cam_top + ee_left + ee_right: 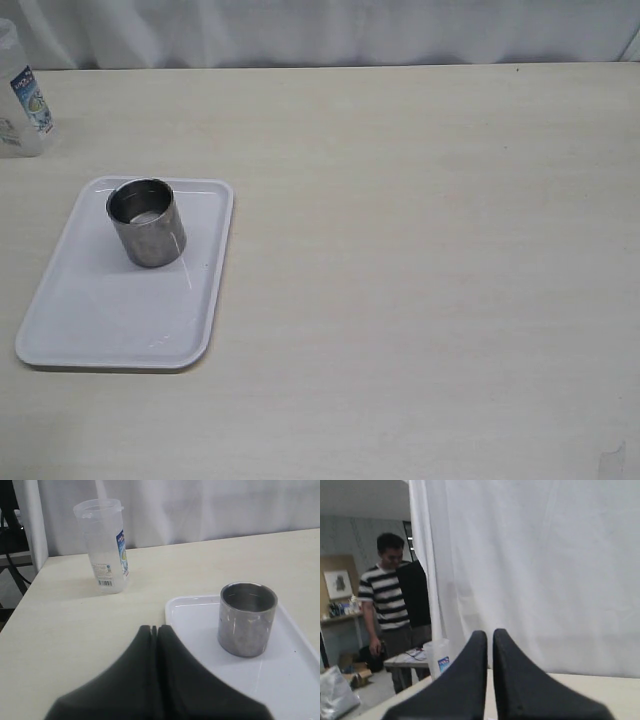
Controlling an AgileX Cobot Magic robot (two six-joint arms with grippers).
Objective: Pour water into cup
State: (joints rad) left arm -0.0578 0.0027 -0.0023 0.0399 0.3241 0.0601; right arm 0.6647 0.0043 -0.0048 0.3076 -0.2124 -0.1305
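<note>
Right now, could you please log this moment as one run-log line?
cup upright on tray | plastic container upright on table, off tray | left end effector shut, empty | right end effector shut, empty | no pour under way

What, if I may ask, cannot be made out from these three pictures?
- Exterior view: the left edge cuts off the plastic container; neither hand shows.
- Right wrist view: the right hand hides part of the container.
- Every view: water, being colourless, cannot be made out in the container or in the cup.
</note>
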